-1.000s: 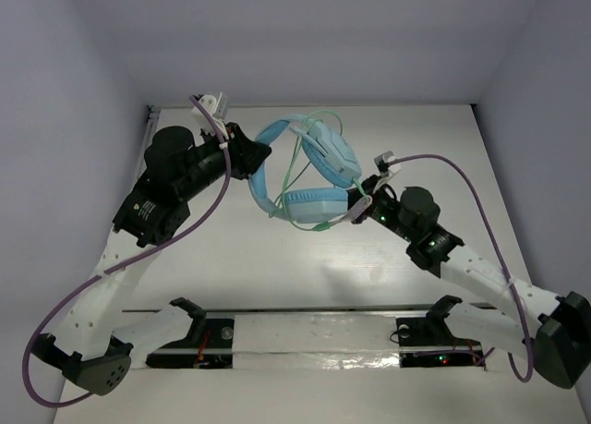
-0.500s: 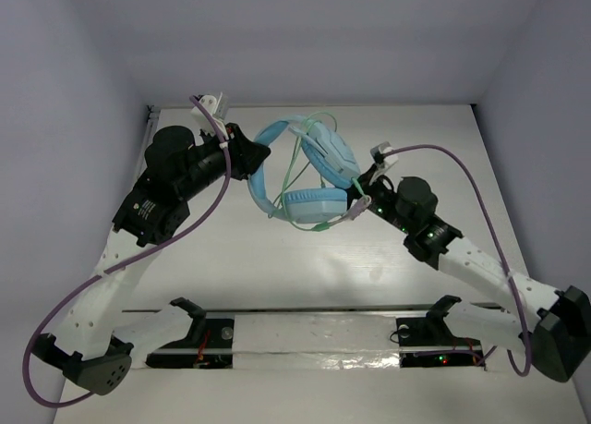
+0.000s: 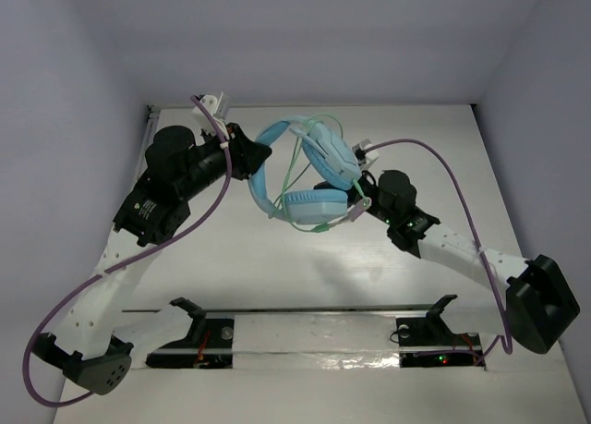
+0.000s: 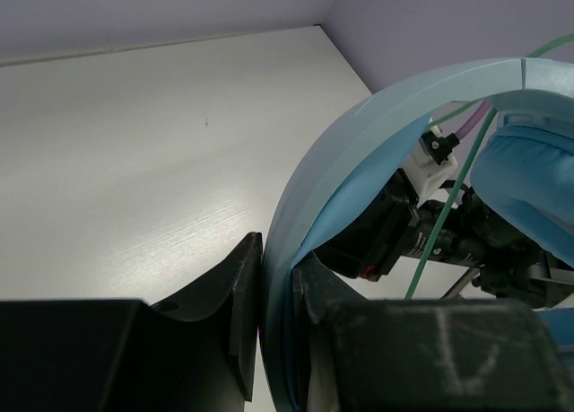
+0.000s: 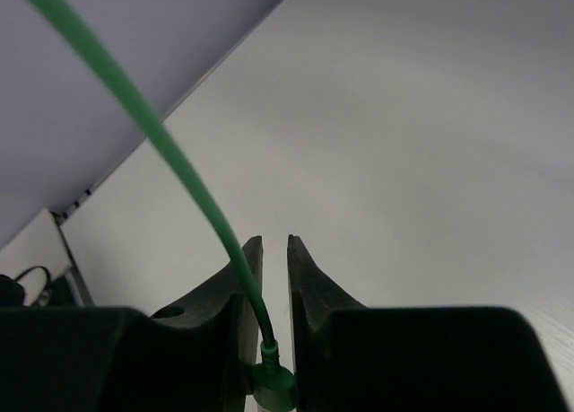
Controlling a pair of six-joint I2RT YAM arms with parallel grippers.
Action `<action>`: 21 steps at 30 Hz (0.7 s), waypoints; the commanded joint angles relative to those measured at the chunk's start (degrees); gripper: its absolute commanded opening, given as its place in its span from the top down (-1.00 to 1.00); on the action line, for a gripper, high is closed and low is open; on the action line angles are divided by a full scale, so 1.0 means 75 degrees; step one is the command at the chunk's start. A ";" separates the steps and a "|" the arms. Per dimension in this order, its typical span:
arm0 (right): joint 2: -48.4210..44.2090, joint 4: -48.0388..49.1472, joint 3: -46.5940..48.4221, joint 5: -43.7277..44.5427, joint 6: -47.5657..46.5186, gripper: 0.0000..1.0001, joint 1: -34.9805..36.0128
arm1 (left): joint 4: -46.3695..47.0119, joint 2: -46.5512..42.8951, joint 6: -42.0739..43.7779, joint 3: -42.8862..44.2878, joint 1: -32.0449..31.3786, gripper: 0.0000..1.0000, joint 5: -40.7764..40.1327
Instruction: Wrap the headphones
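Observation:
The light blue headphones (image 3: 309, 170) hang above the table between my two grippers, with the thin green cable (image 3: 294, 170) looped around the headband and earcups. My left gripper (image 3: 261, 152) is shut on the headband (image 4: 359, 152) and holds the headphones up from the left. My right gripper (image 3: 358, 199) is almost shut beneath the headphones, not holding the green plug end of the cable (image 5: 273, 383), right beside the lower earcup (image 3: 314, 205). In the right wrist view the cable (image 5: 170, 152) runs up and to the left from in front of the fingers.
The white table (image 3: 277, 267) is walled by pale panels on three sides. Thick purple robot cables (image 3: 462, 198) arc from both arms. The arm bases (image 3: 203, 336) sit at the near edge.
My right arm has swung toward the headphones and to the left. The left gripper and the headphones have stayed still.

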 commanded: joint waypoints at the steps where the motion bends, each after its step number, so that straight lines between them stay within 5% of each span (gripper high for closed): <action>1: 0.0045 0.0908 0.0175 -0.0387 0.0266 0.69 0.0011 | 0.1140 -0.0142 -0.0548 -0.0014 0.0022 1.00 -0.0225; 7: -0.0025 0.1682 -0.0691 -0.0705 0.1567 0.87 0.0104 | 0.2532 -0.0189 -0.1648 -0.1079 0.0022 1.00 -0.1419; 12: 0.0512 0.1682 -0.0728 -0.0342 0.2222 0.84 0.0420 | 0.3812 0.0021 -0.2270 -0.2486 0.0022 1.00 -0.3141; 21: 0.1696 0.2607 -0.1231 0.0851 0.3685 0.75 0.0948 | 0.5312 0.1181 -0.3056 -0.3541 0.0022 1.00 -0.4409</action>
